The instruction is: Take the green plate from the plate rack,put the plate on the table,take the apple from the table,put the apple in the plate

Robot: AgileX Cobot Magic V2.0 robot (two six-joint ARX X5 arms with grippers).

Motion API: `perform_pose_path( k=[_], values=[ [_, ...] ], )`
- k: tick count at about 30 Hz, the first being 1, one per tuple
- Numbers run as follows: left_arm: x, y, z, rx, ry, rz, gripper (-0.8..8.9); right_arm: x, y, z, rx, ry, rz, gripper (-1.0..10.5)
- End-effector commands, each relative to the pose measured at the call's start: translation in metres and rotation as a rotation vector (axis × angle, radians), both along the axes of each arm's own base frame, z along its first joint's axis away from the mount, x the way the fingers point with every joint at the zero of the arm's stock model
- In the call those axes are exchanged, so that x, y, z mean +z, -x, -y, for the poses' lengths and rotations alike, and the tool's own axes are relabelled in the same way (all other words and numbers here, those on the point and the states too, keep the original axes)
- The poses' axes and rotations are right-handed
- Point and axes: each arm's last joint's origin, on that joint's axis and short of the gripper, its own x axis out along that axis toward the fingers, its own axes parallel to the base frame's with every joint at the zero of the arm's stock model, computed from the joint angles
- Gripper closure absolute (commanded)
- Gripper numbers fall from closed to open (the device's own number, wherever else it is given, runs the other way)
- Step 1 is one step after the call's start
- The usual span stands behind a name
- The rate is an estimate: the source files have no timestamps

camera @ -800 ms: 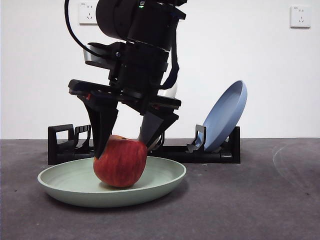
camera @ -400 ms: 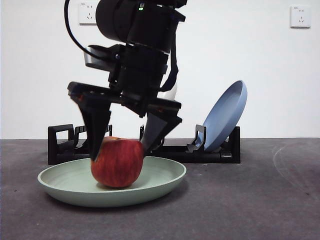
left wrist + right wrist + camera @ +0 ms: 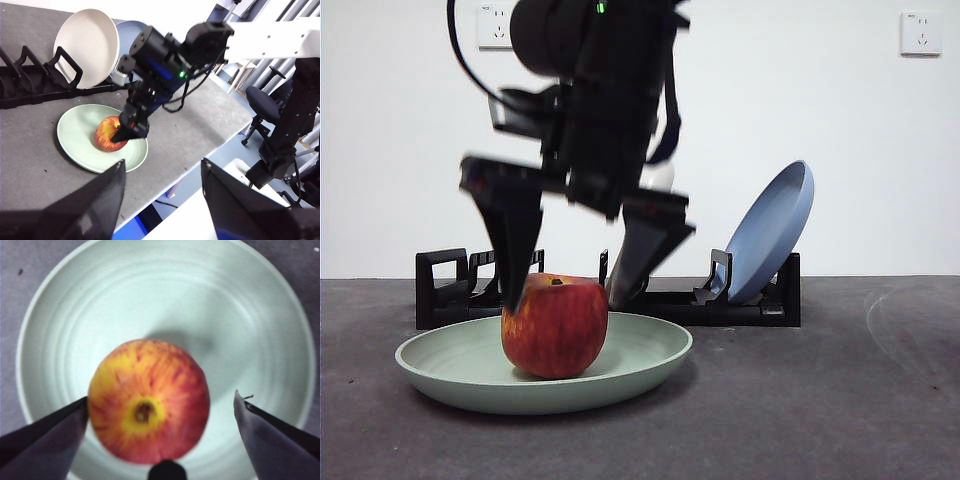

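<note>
the apple sits in the green plate, stem dimple up, a little off the plate's middle toward the side away from the rack's handle end. the plate lies flat on the table, just in front of the rack, which runs along the table's far edge. the right gripper hangs directly over the apple with its jaws spread wide; in the right wrist view one jaw tip is just beside the apple's skin, whether touching cannot be told, and the other stands clearly apart from it, so the apple rests on the plate without being gripped. in the front view this arm comes down from the top, big and dark and somewhat blurred, its two jaws reaching down on either side of the apple's top. the blue plate leans tilted in a slot at the rack's end away from the handle, and the white plate stands in the rack next to it, hidden mostly behind the arm in the front view. the left gripper waits well away, beyond the table's near edge, its jaws parted and holding nothing, looking across at the plate, the apple and the other gripper over it.
</note>
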Motion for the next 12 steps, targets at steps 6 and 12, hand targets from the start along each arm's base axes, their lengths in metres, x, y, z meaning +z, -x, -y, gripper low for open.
perform_pose_path(
  k=[6,12],
  values=[
    [0.000,-0.001,-0.001,0.030,0.018,0.000,5.62,0.082,0.004,0.001,0.070,-0.005,-0.042,4.7],
    [0.002,-0.001,0.000,0.034,0.048,-0.007,5.62,0.143,0.033,0.033,0.099,-0.026,-0.001,4.7]
  ],
)
